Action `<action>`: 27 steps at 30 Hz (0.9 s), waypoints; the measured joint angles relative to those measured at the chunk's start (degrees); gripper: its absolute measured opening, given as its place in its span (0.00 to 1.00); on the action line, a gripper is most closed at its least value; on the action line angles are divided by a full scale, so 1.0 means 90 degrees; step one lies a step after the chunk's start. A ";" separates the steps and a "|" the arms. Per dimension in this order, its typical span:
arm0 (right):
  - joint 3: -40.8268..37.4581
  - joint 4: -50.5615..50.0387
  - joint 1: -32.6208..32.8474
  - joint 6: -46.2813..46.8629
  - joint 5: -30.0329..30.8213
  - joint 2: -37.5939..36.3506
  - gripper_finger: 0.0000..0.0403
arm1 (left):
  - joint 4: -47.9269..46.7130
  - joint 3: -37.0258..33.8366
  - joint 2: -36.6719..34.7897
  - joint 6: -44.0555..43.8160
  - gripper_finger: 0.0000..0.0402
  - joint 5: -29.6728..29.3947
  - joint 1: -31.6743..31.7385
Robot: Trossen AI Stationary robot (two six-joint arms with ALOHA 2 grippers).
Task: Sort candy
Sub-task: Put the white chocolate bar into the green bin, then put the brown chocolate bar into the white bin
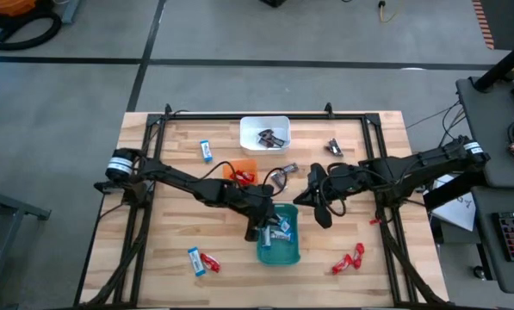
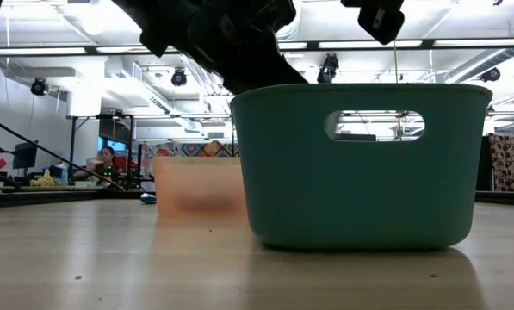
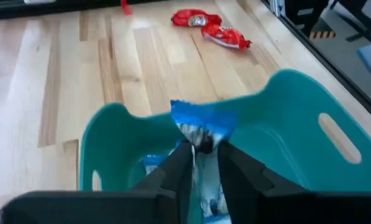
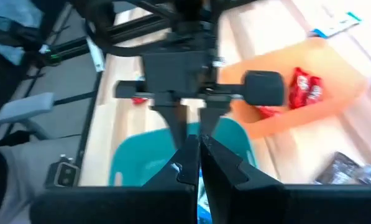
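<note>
The left gripper (image 3: 201, 163) pinches a blue candy (image 3: 202, 121) right over the teal tray (image 3: 284, 124), so it should spread only once low inside, while the right gripper (image 1: 318, 209), pressed together, waits just beside the tray.

Both arms are dark, nearly black, built from slim tubular links with bulkier joint housings. Each carries a pale band with dark lettering near its base joint. Thin black cables loop loosely beside the forearms. The left hand (image 3: 201, 163) ends in two flat, tapered black fingers (image 3: 173, 174) set on a broad black crossbar. The right hand (image 4: 196, 155) has the same wedge-shaped dark fingers (image 4: 222, 165), matte and smooth-faced.
</note>
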 joint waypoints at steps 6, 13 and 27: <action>0.0003 -0.0091 -0.0003 0.0094 0.0151 -0.0005 0.02 | -0.0353 0.0117 -0.0028 0.0048 0.27 -0.0002 0.0002; 0.0058 -0.0284 -0.0015 0.0555 0.0594 -0.0012 0.02 | -0.1215 0.0138 -0.0488 0.0328 0.31 -0.0106 0.0007; 0.0442 -0.2877 -0.1222 0.1952 0.1816 0.0305 0.02 | -0.1950 -0.0834 -0.2676 0.0264 0.25 -0.0662 -0.0036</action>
